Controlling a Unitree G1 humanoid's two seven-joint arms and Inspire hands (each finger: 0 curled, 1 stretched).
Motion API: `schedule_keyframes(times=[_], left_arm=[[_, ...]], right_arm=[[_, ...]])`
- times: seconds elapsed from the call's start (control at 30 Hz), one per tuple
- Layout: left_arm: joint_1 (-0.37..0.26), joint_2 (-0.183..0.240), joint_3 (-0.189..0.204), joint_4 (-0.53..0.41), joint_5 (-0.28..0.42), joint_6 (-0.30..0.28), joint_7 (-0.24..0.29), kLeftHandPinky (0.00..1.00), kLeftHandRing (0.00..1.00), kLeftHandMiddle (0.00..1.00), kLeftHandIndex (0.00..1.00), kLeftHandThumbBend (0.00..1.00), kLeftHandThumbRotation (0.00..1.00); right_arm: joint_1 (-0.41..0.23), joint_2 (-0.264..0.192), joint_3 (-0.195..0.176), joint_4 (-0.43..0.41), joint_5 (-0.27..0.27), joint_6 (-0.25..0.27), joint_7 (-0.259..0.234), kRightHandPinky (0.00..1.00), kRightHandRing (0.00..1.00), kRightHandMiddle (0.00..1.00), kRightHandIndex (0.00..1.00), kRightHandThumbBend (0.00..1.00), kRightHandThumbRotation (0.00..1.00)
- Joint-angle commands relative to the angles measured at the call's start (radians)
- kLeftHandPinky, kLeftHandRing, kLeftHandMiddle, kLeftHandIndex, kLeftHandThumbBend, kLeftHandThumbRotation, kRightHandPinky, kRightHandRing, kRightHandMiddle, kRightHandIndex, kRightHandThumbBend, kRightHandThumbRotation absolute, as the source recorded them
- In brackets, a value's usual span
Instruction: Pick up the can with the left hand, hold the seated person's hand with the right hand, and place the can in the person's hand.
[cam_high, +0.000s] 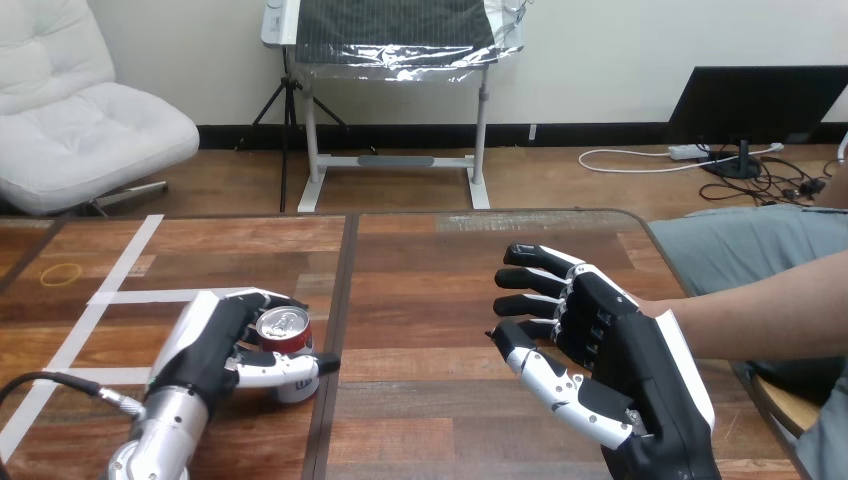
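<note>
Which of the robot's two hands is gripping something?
The left hand: its fingers and thumb curl round the red can. The right hand has loosely curled fingers, gripping nothing.

The left hand (207, 348) is black with a white shell on its back, on a round silver forearm (165, 428). The right hand (640, 372) has a black palm, a white shell along its outer edge, and fingers (538, 258) of black and white segments, black-tipped
</note>
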Motion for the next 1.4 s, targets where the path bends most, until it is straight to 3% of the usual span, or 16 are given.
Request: schedule_keyframes(times=[0.0, 0.53, 0.83, 1.1, 1.37], left_arm=[[-0.071, 0.023, -0.023, -0.038, 0.017, 0.005, -0.021, 0.57, 0.64, 0.66, 0.68, 0.81, 0.25], [-0.059, 0.016, -0.018, -0.055, 0.035, 0.016, -0.019, 0.56, 0.62, 0.65, 0.67, 0.80, 0.20], [-0.047, 0.009, -0.003, -0.025, 0.022, -0.082, 0.043, 0.44, 0.51, 0.55, 0.58, 0.71, 0.04], [-0.038, 0.010, -0.001, 0.003, 0.027, -0.151, 0.101, 0.36, 0.42, 0.47, 0.52, 0.66, 0.00], [-0.033, 0.016, -0.003, 0.023, 0.039, -0.202, 0.144, 0.35, 0.41, 0.48, 0.52, 0.64, 0.00]], right_arm=[[-0.049, 0.019, -0.007, -0.012, 0.003, -0.024, -0.002, 0.60, 0.68, 0.73, 0.75, 0.47, 0.00], [-0.050, 0.021, -0.006, -0.009, 0.009, -0.025, 0.000, 0.60, 0.68, 0.73, 0.74, 0.47, 0.00], [-0.052, 0.021, -0.007, -0.007, 0.017, -0.027, 0.004, 0.60, 0.67, 0.73, 0.74, 0.47, 0.00], [-0.052, 0.022, -0.006, -0.009, 0.015, -0.022, 0.003, 0.60, 0.67, 0.73, 0.74, 0.47, 0.00], [-0.054, 0.022, -0.007, -0.005, 0.019, -0.023, 0.005, 0.60, 0.67, 0.72, 0.74, 0.47, 0.00]])
